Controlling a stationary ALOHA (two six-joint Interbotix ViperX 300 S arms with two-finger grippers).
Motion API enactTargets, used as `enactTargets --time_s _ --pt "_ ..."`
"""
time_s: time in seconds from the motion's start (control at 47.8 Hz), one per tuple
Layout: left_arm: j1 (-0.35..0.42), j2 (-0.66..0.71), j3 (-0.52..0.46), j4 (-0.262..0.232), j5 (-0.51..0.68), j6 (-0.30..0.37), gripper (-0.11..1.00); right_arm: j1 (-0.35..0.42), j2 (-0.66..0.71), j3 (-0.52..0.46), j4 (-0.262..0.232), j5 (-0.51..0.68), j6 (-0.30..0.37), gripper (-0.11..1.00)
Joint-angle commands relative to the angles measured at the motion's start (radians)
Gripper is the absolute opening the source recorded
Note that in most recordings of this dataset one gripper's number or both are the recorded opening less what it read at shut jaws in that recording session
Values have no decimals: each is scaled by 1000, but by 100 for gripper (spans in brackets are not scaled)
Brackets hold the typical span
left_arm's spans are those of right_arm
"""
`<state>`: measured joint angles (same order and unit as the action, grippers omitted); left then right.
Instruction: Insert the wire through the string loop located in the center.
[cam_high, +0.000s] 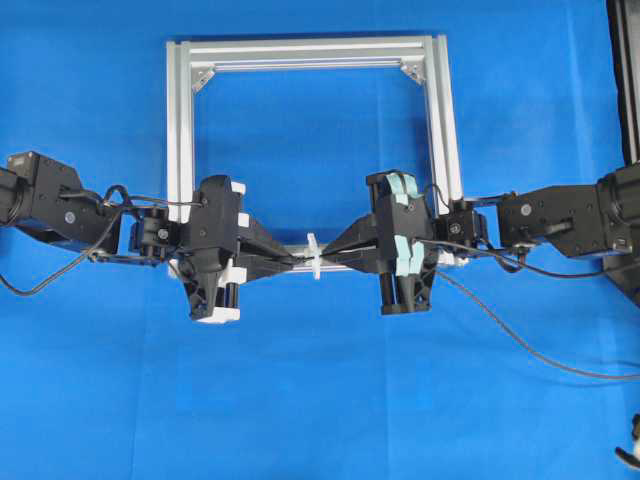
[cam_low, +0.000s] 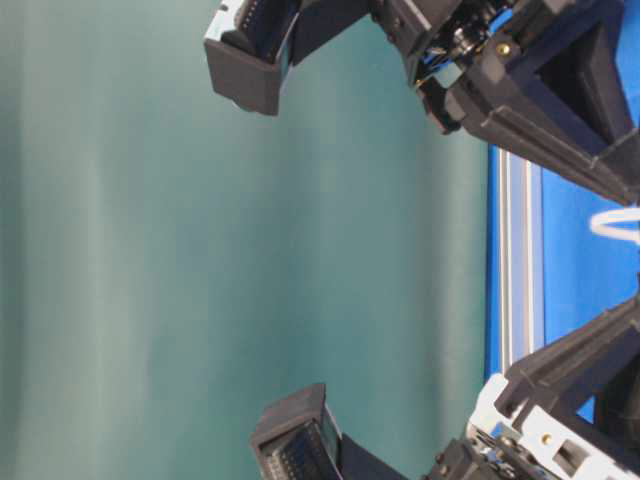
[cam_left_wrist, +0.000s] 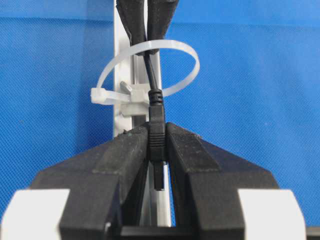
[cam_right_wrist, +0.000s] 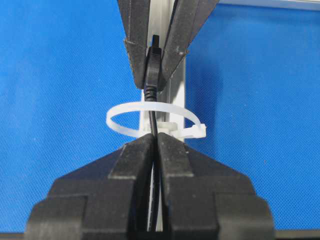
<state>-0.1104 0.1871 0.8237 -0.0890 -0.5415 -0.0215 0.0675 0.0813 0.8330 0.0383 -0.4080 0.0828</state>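
The white string loop (cam_high: 315, 255) (cam_left_wrist: 186, 50) (cam_right_wrist: 119, 126) stands upright on the near bar of the silver frame (cam_high: 310, 52). The black wire (cam_left_wrist: 149, 70) (cam_right_wrist: 155, 122) runs straight through it. My left gripper (cam_high: 298, 262) (cam_left_wrist: 157, 131) is shut on the wire's dark connector plug (cam_left_wrist: 157, 135), just on its side of the loop. On the opposite side, my right gripper (cam_high: 329, 252) (cam_right_wrist: 155, 139) is shut on the thin cable. Each wrist view shows the other gripper's fingertips beyond the loop. The table-level view catches only an edge of the loop (cam_low: 615, 222).
The square aluminium frame lies flat on the blue table (cam_high: 320, 400), with both arms reaching in over its near bar from left and right. Black arm cables (cam_high: 40, 280) hang at the sides. A dark upright object (cam_high: 626, 80) stands at the far right edge.
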Motion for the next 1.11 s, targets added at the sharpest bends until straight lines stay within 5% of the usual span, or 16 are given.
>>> enactTargets --time_s 0.0,0.44,0.544,0.817,1.089 --pt "2 -14 -25 0 -6 3 9 -5 -12 -18 3 -14 -2 -2" --pt "2 -14 -25 0 -5 3 9 -5 -12 -20 3 -11 5 1" --pt "2 -14 -25 0 -5 3 9 -5 -12 -18 3 -12 6 20" --pt "3 -14 -26 0 -5 3 9 -5 -12 -18 5 -11 3 94" --pt "0 -37 -2 0 0 5 9 -5 -14 -15 6 -11 3 97"
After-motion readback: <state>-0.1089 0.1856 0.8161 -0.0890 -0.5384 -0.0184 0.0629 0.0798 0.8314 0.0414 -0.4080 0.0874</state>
